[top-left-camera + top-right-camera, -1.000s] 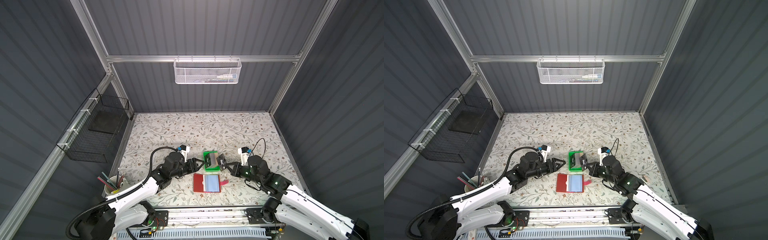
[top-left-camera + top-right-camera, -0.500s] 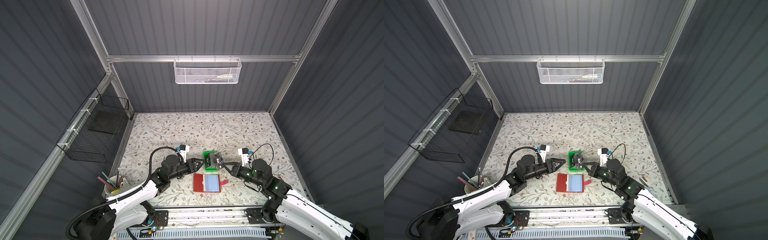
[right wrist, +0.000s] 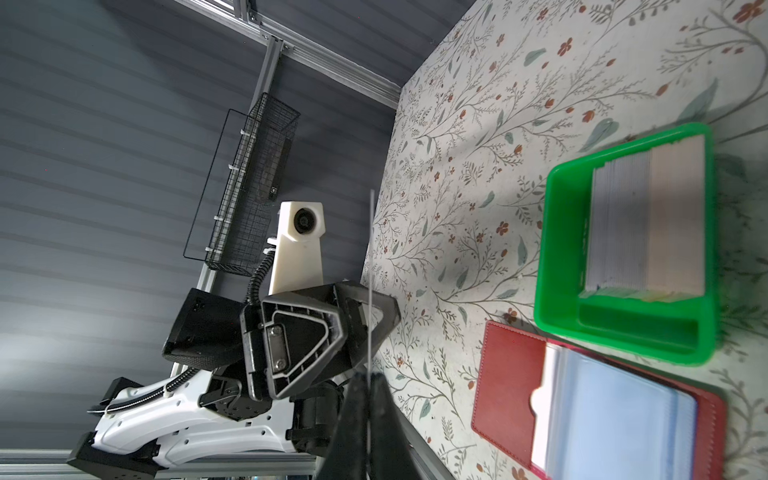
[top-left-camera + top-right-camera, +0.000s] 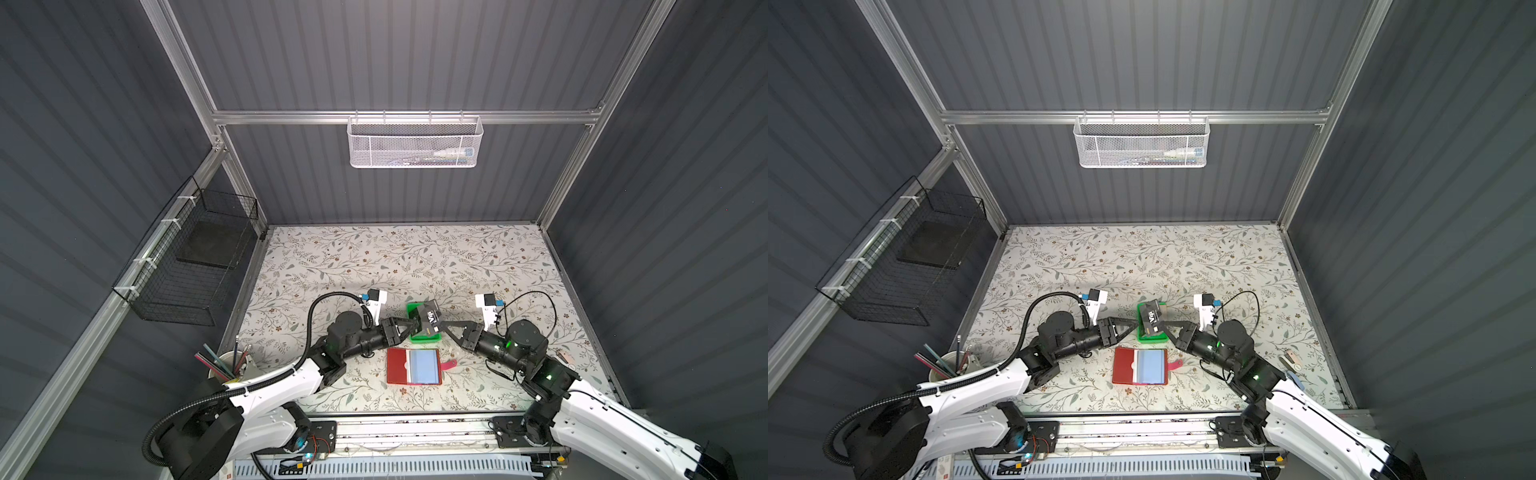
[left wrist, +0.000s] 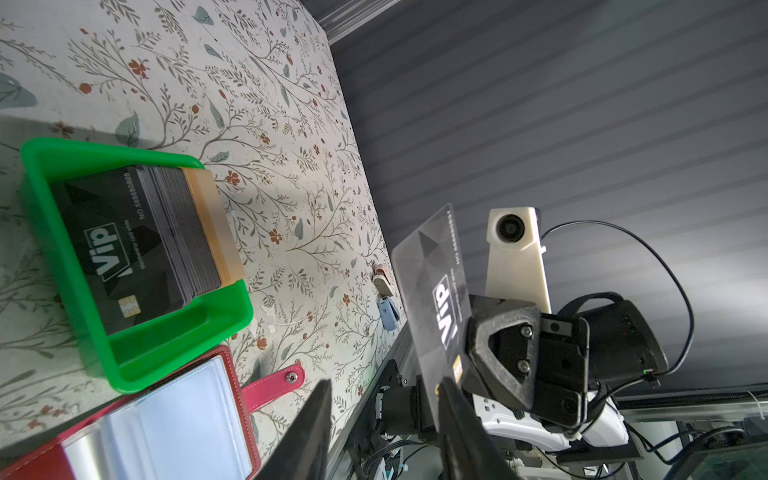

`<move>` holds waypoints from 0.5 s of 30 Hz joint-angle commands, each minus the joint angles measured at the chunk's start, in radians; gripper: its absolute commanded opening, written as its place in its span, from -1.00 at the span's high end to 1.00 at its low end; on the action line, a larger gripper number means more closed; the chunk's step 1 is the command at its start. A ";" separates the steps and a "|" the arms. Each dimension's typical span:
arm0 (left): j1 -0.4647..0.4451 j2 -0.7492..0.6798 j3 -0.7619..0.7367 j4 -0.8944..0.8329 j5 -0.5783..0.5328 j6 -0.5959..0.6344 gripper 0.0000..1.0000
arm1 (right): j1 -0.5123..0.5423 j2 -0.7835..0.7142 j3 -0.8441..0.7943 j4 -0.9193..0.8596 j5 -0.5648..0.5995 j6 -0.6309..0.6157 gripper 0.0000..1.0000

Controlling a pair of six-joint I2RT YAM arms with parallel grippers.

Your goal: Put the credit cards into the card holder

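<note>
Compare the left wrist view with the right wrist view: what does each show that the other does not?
Only the left wrist view: the printed Vip face of the lifted card and the pink snap tab.
Only the right wrist view: the black wire basket on the wall, and the whole left gripper, its fingers apart.
Both: the green tray, the card stack in it, the open red card holder, and the right gripper pinching the lifted card, which is seen edge-on from the right wrist.
</note>
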 commanded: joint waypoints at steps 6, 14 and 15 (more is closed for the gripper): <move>-0.013 0.035 0.045 0.095 0.054 -0.052 0.33 | 0.003 0.025 -0.028 0.127 -0.038 0.025 1.00; -0.014 0.068 0.068 0.159 0.086 -0.104 0.41 | 0.003 0.046 -0.048 0.167 -0.049 0.036 1.00; -0.016 0.069 0.069 0.159 0.085 -0.105 0.45 | 0.004 0.046 -0.048 0.168 -0.050 0.037 1.00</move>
